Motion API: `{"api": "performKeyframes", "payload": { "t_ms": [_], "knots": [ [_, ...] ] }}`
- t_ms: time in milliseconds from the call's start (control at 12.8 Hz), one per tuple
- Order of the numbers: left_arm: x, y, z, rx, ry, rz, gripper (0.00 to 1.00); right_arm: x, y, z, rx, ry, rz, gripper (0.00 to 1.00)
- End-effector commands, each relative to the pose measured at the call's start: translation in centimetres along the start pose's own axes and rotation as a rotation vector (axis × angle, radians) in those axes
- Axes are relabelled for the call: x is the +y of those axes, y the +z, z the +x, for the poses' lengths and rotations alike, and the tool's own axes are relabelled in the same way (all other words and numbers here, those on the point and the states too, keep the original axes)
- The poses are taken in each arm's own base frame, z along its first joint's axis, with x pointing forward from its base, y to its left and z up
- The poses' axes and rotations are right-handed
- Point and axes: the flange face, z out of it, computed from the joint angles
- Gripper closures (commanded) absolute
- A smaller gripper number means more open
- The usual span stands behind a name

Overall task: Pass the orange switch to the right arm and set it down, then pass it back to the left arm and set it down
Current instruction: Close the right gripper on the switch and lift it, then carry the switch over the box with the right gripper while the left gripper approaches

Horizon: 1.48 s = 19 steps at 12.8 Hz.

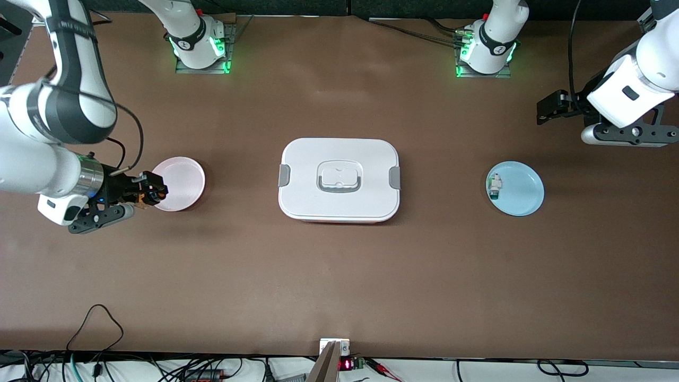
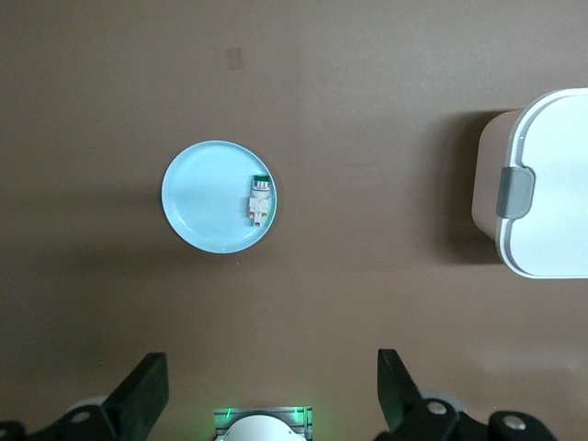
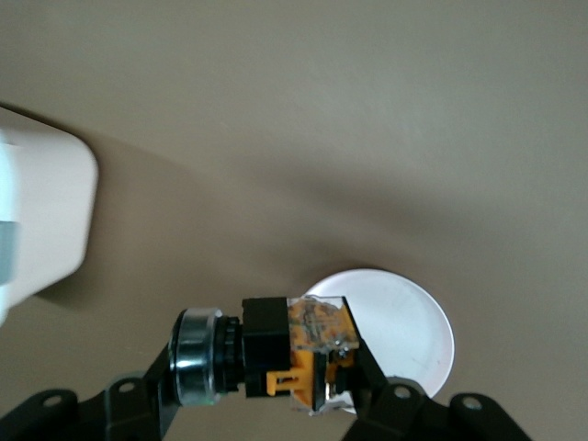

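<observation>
The orange switch (image 1: 144,195) is a stubby black part with an orange end and a silver ring. My right gripper (image 1: 151,191) is shut on it and holds it in the air over the rim of the pink plate (image 1: 183,178), at the right arm's end of the table. In the right wrist view the switch (image 3: 294,354) lies across between the fingers of the right gripper (image 3: 266,372), with the plate (image 3: 409,322) below. The white box (image 1: 339,180) stands mid-table, lid on. My left gripper (image 1: 550,106) is open and empty, waiting over bare table at the left arm's end.
A blue plate (image 1: 522,193) toward the left arm's end holds a small white-and-green component (image 1: 495,187). Both show in the left wrist view, plate (image 2: 207,197) and component (image 2: 259,199), with the box's corner (image 2: 551,184). Cables run along the table's near edge.
</observation>
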Motion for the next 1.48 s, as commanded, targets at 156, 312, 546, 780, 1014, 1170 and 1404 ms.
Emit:
{"api": "performKeyframes", "payload": {
  "t_ms": [156, 312, 546, 780, 1014, 1170, 1404],
  "knots": [
    [0.0, -0.5, 0.2, 0.001, -0.006, -0.019, 0.00, -4.4, -5.5, 0.5, 0.085, -0.135, 0.012, 0.77],
    [-0.1, -0.4, 0.5, 0.003, -0.008, -0.021, 0.00, -6.0, -5.8, 0.8, 0.093, -0.193, 0.017, 0.77],
    [-0.1, -0.4, 0.5, 0.004, -0.008, -0.021, 0.00, -8.0, -6.8, 0.7, 0.120, -0.267, 0.030, 0.77],
    [0.2, -0.8, -0.3, -0.017, -0.002, -0.015, 0.00, -9.4, -7.6, 0.6, 0.147, -0.368, 0.056, 0.77],
    [0.1, -0.8, -0.5, -0.026, -0.003, -0.013, 0.00, -10.1, -7.7, 0.7, 0.186, -0.432, 0.124, 0.77],
    [0.0, -0.8, -0.4, -0.024, -0.002, -0.012, 0.00, -10.3, -8.2, 1.2, 0.247, -0.476, 0.131, 0.77],
    [0.3, -1.0, -0.8, -0.027, 0.015, -0.007, 0.00, -11.1, -8.5, 2.1, 0.379, -0.652, 0.157, 0.77]
  ]
}}
